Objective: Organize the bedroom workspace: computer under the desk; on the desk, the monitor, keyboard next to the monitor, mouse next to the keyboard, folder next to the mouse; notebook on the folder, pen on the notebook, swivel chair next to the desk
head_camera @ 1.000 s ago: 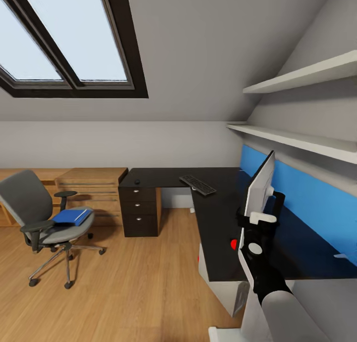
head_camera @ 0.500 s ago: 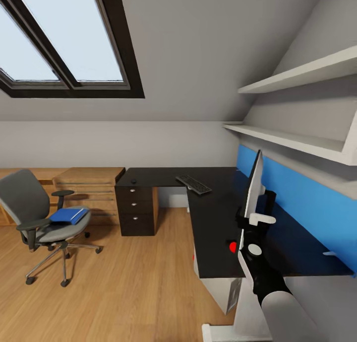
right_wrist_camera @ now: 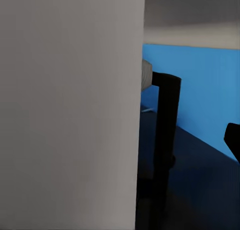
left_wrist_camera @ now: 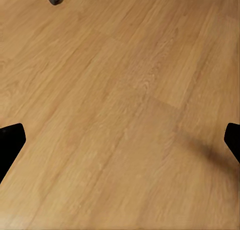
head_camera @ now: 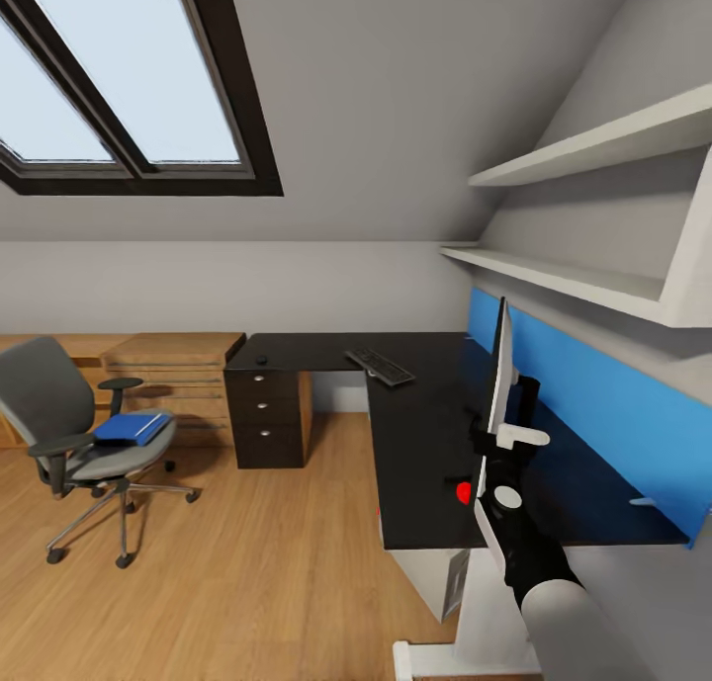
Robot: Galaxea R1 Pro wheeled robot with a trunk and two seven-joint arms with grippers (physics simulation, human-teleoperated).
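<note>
The monitor (head_camera: 501, 370) stands edge-on over the black desk (head_camera: 420, 434), its black neck (right_wrist_camera: 165, 140) behind it. My right gripper (head_camera: 499, 442) is at the panel's lower edge. The monitor's pale back (right_wrist_camera: 70, 110) lies close alongside it, and the one fingertip (right_wrist_camera: 233, 137) that shows stands apart from it. On the desk lie the keyboard (head_camera: 381, 367) and the mouse (head_camera: 262, 359). The blue folder (head_camera: 133, 427) lies on the swivel chair (head_camera: 59, 414) at the left. The computer (head_camera: 433, 574) sits under the desk. My left gripper (left_wrist_camera: 120, 142) is open over the floor.
A black drawer unit (head_camera: 265, 416) holds up the desk's left end, with a wooden chest of drawers (head_camera: 173, 377) beside it. A blue wall panel (head_camera: 603, 414) and two white shelves (head_camera: 583, 286) line the right wall. Wooden floor (head_camera: 247, 562) lies between chair and desk.
The whole view has shifted, so desk and chair sit slightly further left. The monitor showed more of its white back before and is now edge-on. My right arm stays at it.
</note>
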